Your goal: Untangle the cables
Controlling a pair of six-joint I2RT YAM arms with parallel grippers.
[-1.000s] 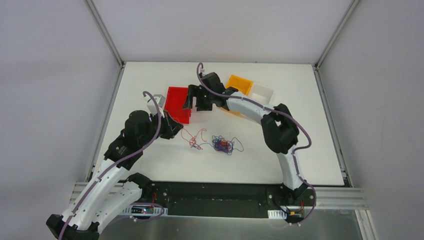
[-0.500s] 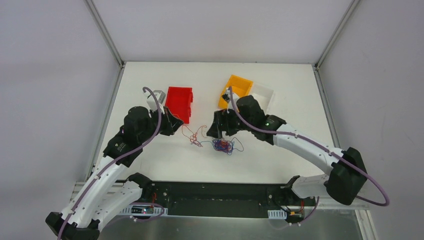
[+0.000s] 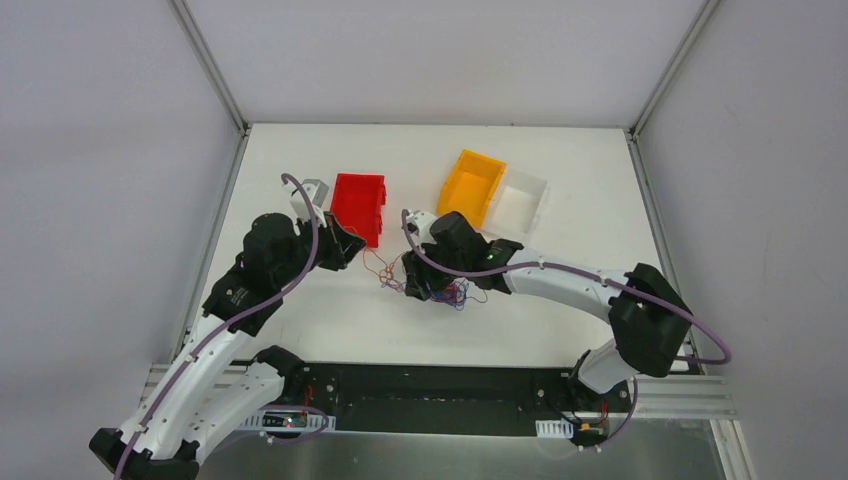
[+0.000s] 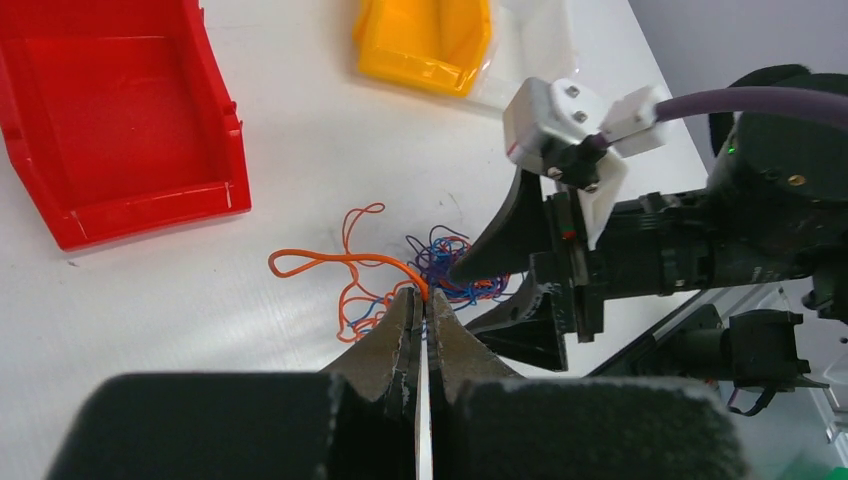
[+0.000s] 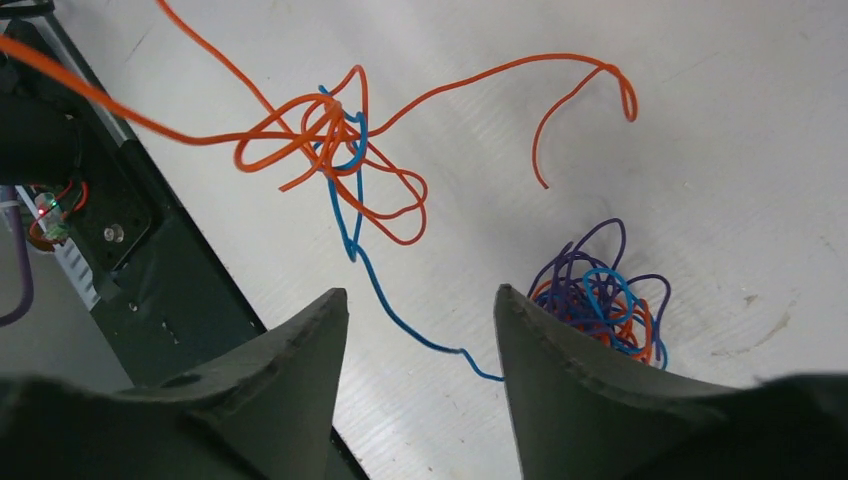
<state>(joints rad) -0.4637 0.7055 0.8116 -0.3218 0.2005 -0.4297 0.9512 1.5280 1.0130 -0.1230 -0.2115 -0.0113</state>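
My left gripper [image 4: 420, 300] is pinching the orange cable [image 4: 330, 262], pulled partly free yet snagged on a blue cable [image 5: 350, 230]; my right gripper [image 5: 420, 295] hangs spread, and the knotted ball [image 5: 600, 290] at its three o'clock is not yet undone.

The cables [image 3: 447, 292] lie on the table [image 3: 580, 300] at centre frame. Behind them, the left bin [image 3: 358, 205] sits upper left; the middle bin [image 3: 470, 185] and right bin [image 3: 522, 200] touch, upper right. The left gripper [image 3: 356, 247] sits left of the cables, the right gripper [image 3: 415, 290] over them.
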